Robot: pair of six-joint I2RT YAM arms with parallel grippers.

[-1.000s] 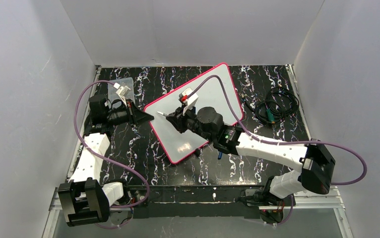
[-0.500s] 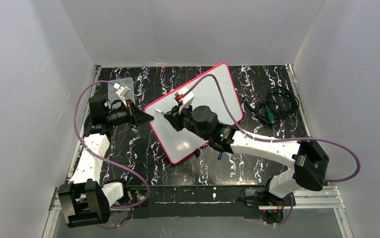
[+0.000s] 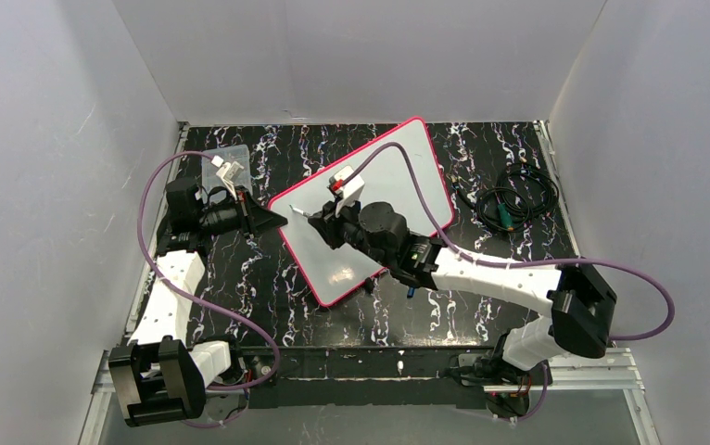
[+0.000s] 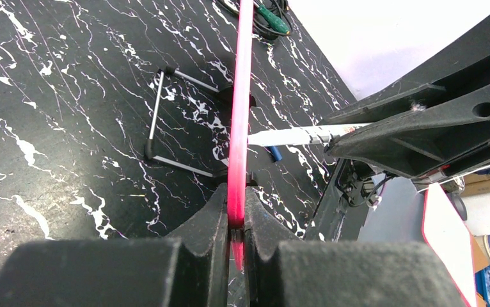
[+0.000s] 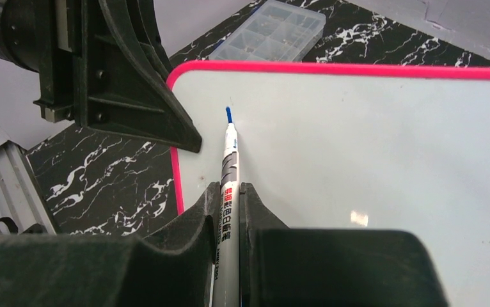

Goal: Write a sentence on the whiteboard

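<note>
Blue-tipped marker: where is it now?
Right wrist view: marker clamped in the right gripper, tip over the pink-rimmed white whiteboard, beside the left gripper pinching its edge.

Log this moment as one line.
left pincer: shut on whiteboard rim | right pincer: shut on marker | marker tip: by whiteboard corner, contact unclear | writing: short blue stroke

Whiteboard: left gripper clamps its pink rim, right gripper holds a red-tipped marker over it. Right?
Not quite. The marker has a blue tip, not red; the right wrist view shows it. The rest holds: the left gripper is shut on the pink rim of the whiteboard and the right gripper holds the marker over the board.
</note>
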